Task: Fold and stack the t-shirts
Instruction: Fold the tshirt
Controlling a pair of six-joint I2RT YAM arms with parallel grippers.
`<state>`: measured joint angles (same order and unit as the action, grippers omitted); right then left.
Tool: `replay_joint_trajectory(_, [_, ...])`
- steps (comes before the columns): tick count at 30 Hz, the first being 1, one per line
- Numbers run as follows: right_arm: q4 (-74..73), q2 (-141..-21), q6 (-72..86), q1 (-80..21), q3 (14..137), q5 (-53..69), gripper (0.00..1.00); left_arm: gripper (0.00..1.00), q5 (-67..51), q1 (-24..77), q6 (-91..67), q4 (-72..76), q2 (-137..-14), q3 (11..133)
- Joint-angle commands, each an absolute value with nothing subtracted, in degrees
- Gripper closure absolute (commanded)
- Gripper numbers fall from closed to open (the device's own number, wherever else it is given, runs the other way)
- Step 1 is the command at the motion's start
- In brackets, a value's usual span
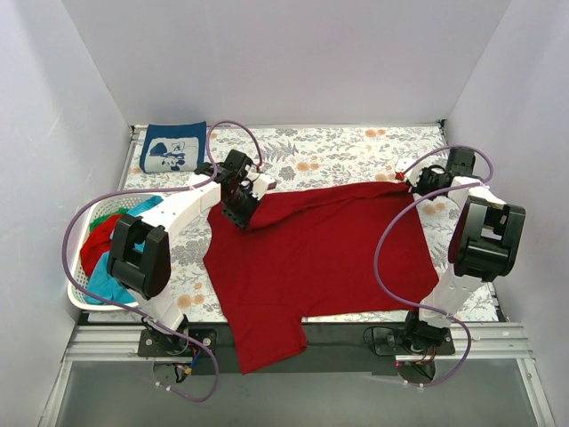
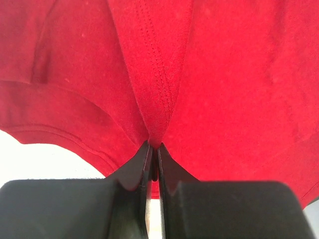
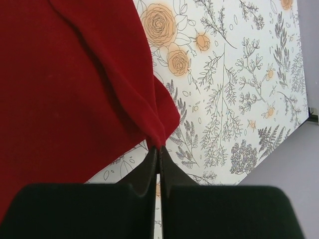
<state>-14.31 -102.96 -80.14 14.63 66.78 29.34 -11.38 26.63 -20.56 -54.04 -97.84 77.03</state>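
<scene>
The white basket (image 1: pixel 78 301) at the near left holds red, teal and green shirts (image 1: pixel 100 242). The dark red shirt (image 1: pixel 320 253) lies spread on the counter (image 1: pixel 356 147), seemingly running far right to near left, one end over the near edge. The left claw (image 2: pixel 153 145) and right claw (image 3: pixel 159 148) each pinch its far edge.

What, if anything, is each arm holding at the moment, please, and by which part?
Both hold the dark red t-shirt: the left tool pinches a stitched edge at its far left corner, the right tool its far right corner.
</scene>
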Motion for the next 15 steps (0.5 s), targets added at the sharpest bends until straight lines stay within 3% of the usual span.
replay_joint_trajectory(1, [-16.52,-102.04,-84.64,15.12,67.75,28.39,0.99,1.00,-10.38,26.37,-20.04,-54.76,-94.75,76.29])
replay_joint_trajectory(8, [-21.00,-102.57,-81.39,16.61,75.05,29.53,0.99,1.00,-9.41,23.56,-19.87,-56.34,-94.22,81.47])
replay_joint_trajectory(15, [-23.99,-99.93,-83.67,17.58,71.99,30.15,0.99,1.00,-9.93,23.03,-18.63,-57.30,-92.99,81.12])
